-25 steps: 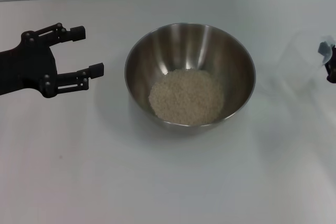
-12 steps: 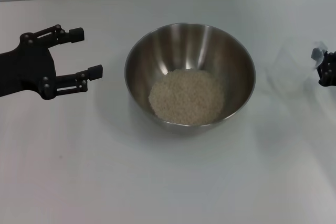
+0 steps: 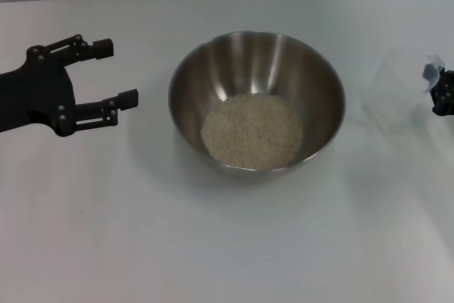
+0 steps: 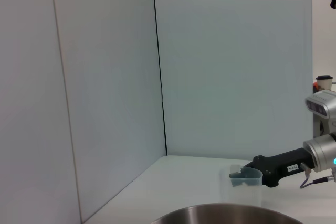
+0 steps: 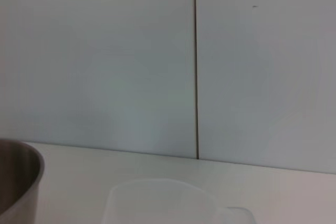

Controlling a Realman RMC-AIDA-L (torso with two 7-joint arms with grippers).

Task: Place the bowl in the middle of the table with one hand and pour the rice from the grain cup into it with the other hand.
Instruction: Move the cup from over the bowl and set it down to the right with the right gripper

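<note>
Steel bowl [image 3: 257, 97]: your rice [image 3: 252, 130] lies inside.
Left gripper [image 3: 117, 73]: fingers spread, touching nothing.
Right gripper [image 3: 443, 94]: pinching grain cup [image 3: 397, 90] (handle only).

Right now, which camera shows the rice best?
The head view: it looks down into the bowl, showing the whole rice heap. Both wrist views catch only the bowl's rim, no rice.
</note>
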